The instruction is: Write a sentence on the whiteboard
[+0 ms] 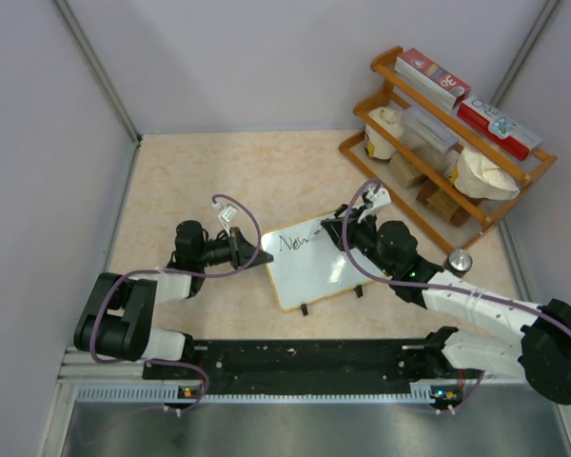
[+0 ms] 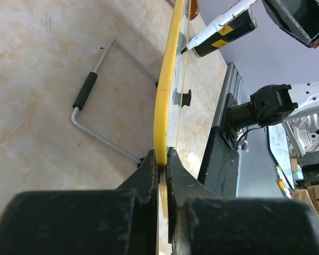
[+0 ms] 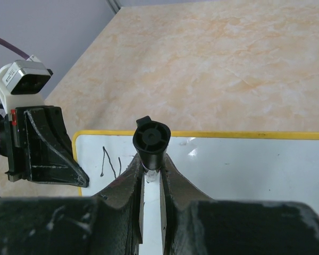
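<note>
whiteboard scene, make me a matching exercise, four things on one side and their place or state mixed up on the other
1 whiteboard
2 marker
3 left pincer
4 wooden rack

a far right corner of the table
b shut on the board's edge
c gripped by the right pincer
d bears a few black strokes

Pairs: 1-d, 2-c, 3-b, 4-a

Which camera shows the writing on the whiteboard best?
The top external view: the whiteboard faces it, so the whole line of writing shows. The right wrist view catches only a few strokes left of the marker. The left wrist view sees the board edge-on, with no writing.
</note>
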You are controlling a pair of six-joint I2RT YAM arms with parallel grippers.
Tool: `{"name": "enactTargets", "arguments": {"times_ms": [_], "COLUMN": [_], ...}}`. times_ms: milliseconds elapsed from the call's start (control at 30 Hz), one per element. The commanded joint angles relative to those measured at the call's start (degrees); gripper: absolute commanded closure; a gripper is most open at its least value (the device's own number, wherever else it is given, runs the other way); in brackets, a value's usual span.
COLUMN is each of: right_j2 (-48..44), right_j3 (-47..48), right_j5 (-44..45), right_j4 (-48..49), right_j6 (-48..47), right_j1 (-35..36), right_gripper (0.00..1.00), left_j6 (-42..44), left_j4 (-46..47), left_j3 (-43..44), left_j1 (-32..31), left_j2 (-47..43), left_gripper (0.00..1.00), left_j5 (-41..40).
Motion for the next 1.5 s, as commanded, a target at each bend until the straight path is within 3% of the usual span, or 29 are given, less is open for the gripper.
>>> {"name": "enactTargets", "arguments": {"times_ms": [0,1467], "right_j2": [0.89,3.0], "right_j3": [3.05,5.69], "right_j5": [2.39,0.46], "right_j4": [-0.42,1.51], "right_j6": [-1.71,-1.01], "right_j1": [-1.1,-1.45], "right_gripper": [1.0,1.0], "left_j6": [2.46,2.46], "left_j4": [1.3,1.3], "left_j3": [0.03,0.03], "left_j1": [-0.55,-0.55], "left_j2": [0.39,0.3], "left_gripper": [1.0,1.0], "left_j5": [3.87,3.78]}}
